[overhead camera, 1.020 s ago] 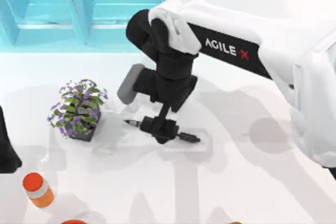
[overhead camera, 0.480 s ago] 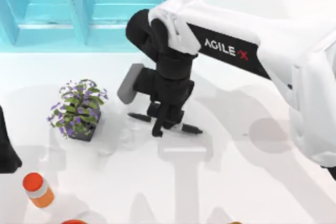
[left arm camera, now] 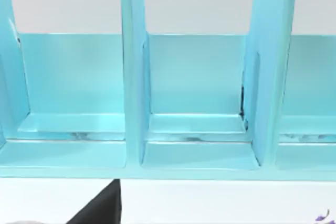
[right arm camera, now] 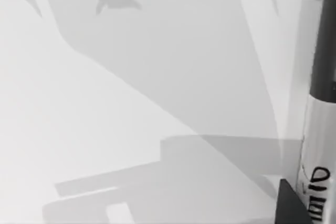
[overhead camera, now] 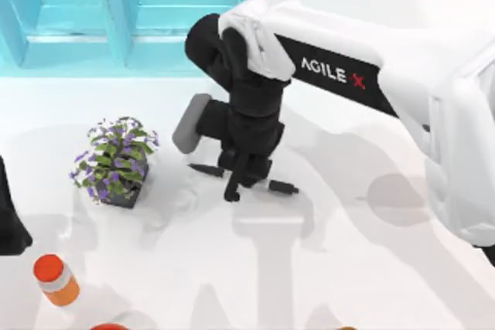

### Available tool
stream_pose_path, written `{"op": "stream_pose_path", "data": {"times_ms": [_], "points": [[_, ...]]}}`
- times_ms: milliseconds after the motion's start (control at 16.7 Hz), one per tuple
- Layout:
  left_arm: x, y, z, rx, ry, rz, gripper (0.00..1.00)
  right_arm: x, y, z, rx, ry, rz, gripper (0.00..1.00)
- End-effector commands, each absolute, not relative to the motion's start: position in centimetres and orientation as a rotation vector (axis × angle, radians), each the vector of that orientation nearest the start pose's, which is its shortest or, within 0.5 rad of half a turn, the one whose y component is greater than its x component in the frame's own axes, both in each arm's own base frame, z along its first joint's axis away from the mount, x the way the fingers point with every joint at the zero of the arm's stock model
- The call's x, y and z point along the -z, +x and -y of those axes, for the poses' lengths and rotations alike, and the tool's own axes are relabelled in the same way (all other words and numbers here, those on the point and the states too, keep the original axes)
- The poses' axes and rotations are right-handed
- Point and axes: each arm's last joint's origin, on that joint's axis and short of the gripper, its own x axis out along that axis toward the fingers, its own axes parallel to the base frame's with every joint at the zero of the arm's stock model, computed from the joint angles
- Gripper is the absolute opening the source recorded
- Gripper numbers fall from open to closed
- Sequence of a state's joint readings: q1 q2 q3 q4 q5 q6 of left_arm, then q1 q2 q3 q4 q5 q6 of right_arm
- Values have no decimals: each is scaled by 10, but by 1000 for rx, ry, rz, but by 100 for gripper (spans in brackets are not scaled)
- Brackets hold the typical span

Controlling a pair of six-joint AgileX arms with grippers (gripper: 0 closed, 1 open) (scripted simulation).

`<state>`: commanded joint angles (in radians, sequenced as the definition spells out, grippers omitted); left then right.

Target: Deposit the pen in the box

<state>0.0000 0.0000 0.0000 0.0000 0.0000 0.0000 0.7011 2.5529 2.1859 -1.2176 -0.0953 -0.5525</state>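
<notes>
My right gripper [overhead camera: 241, 178] is shut on the pen [overhead camera: 280, 187], gripping it near its middle a little above the table, right of the plant. The pen lies roughly level, its black tip [overhead camera: 197, 168] pointing toward the plant. In the right wrist view the pen's white barrel with black lettering [right arm camera: 317, 145] runs along one edge, beside a dark finger [right arm camera: 290, 205]. The turquoise box [overhead camera: 155, 67] stands at the back left, and its dividers [left arm camera: 134, 77] and open compartments face the left wrist camera. My left arm [overhead camera: 9, 218] is parked at the table's left edge.
A small potted plant with purple flowers [overhead camera: 116, 160] stands left of the pen. An orange-capped bottle [overhead camera: 56, 278] stands at the front left, with another orange thing [overhead camera: 108, 327] at the front edge. White tabletop stretches to the right and front.
The right gripper, down at the pen on the table a second ago, has risen with the pen in its grip. The pen has shifted slightly toward the box.
</notes>
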Motion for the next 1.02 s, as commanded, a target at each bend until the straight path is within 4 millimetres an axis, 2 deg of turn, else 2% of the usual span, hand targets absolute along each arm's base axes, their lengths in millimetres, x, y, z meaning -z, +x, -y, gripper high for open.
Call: {"op": "stream_pose_path", "data": {"times_ms": [120,300,540,720,1020], "points": [[-160,106,1,0,0,0,100,-118,372,-326,-1067,-899,-1358,0],[-160,106,1,0,0,0,100,-136,377,-328,-1063,-893,-1353,0],[-160,106,1,0,0,0,100,-181,382,-333,-1063,-887,-1310,0],[-160,106,1,0,0,0,100,-208,377,-330,-1066,-891,-1310,0],[-160,106,1,0,0,0,100,-216,372,-326,-1068,-900,-1359,0]]}}
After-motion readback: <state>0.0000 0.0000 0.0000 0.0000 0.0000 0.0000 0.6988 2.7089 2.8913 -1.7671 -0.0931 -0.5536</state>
